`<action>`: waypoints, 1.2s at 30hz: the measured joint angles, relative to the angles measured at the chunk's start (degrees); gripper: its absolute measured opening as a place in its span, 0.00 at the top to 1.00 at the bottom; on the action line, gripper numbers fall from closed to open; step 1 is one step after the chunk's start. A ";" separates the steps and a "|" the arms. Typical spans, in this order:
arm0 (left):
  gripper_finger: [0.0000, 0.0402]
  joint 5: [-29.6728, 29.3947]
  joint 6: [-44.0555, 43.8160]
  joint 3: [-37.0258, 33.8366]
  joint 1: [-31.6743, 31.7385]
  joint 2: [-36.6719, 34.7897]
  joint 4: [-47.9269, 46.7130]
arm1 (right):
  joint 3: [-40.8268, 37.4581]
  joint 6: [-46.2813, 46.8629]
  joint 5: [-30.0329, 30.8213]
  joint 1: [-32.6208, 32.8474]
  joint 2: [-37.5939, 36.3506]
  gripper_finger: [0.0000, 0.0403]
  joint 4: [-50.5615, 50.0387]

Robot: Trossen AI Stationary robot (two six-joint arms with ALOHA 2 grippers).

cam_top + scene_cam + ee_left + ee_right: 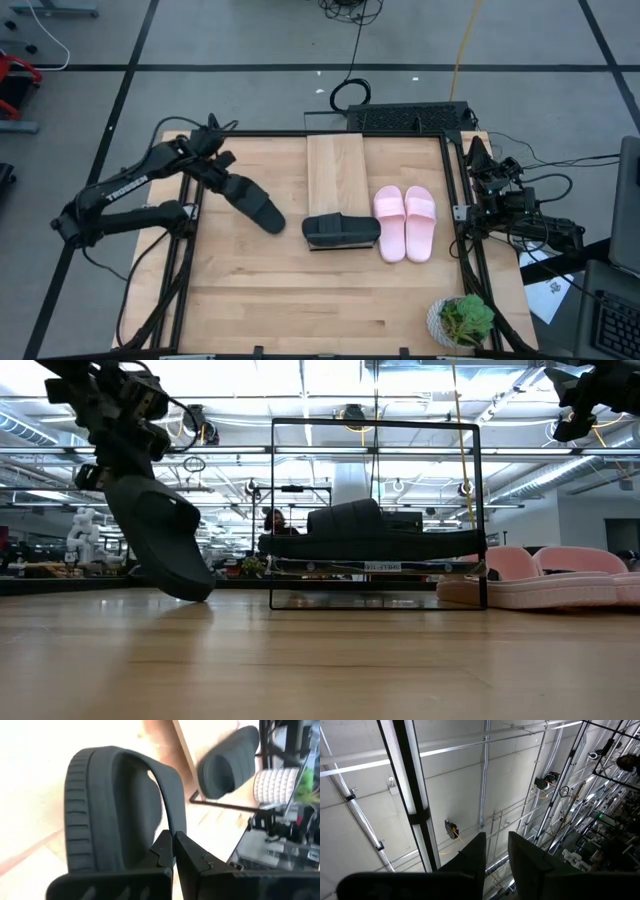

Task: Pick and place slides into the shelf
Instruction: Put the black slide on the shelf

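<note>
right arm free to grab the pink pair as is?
Probably yes. The right gripper is parked at the table's right edge, pointing up and holding nothing, and the pink slides lie uncovered on the table just beside it. The left gripper holds a black slide far off.

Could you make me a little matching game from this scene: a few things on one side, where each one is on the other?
Things:
1. black slide
2. other black slide
3. pink slides
4. potted plant

Places:
A. at the table's corner
B. flat on the tabletop beside the shelf
C. on the shelf's end
D. held up by the left pincer

Pairs: 1-D, 2-C, 3-B, 4-A
</note>
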 joint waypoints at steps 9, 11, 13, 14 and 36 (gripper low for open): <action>1.00 -6.10 -0.53 11.37 4.33 -1.05 -2.68 | 0.00 0.00 -0.15 0.01 0.00 0.82 0.00; 1.00 -8.06 -1.47 15.19 5.37 -1.03 -2.63 | 0.00 0.01 -0.20 0.00 0.00 0.82 -0.01; 1.00 -10.93 -3.54 18.84 6.00 -1.05 -1.71 | 0.00 0.01 -0.22 0.00 0.00 0.82 -0.01; 1.00 -12.51 -4.79 20.41 6.04 -1.07 -0.40 | 0.00 0.00 -0.20 -0.01 0.00 0.82 -0.04; 1.00 -39.94 -21.97 22.92 -23.33 21.07 42.95 | 0.00 -0.53 4.45 -0.01 0.00 0.82 -0.15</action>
